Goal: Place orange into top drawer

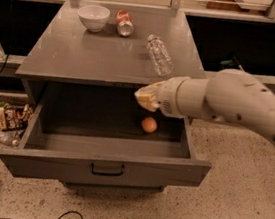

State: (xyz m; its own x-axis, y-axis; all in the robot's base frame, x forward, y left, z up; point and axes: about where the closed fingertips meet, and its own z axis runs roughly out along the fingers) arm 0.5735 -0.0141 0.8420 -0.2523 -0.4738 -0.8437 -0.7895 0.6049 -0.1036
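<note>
The orange (149, 124) lies on the floor of the open top drawer (105, 165), towards its back right, touching nothing else. The drawer is pulled far out, and its dark pull handle (106, 169) is centred on the front panel. My gripper (146, 97) hangs above the drawer's back right, just under the cabinet top's front edge. It is up and a little left of the orange, apart from it. It is shut and holds nothing. My white arm (239, 102) reaches in from the right.
On the cabinet top (84, 56) stand a white bowl (93, 17), a red-and-white soda can (124, 23) on its side and a clear plastic bottle (159, 54) lying down. Snack bags (10, 116) lie on the floor left of the drawer. A dark cable (67, 218) runs along the floor in front.
</note>
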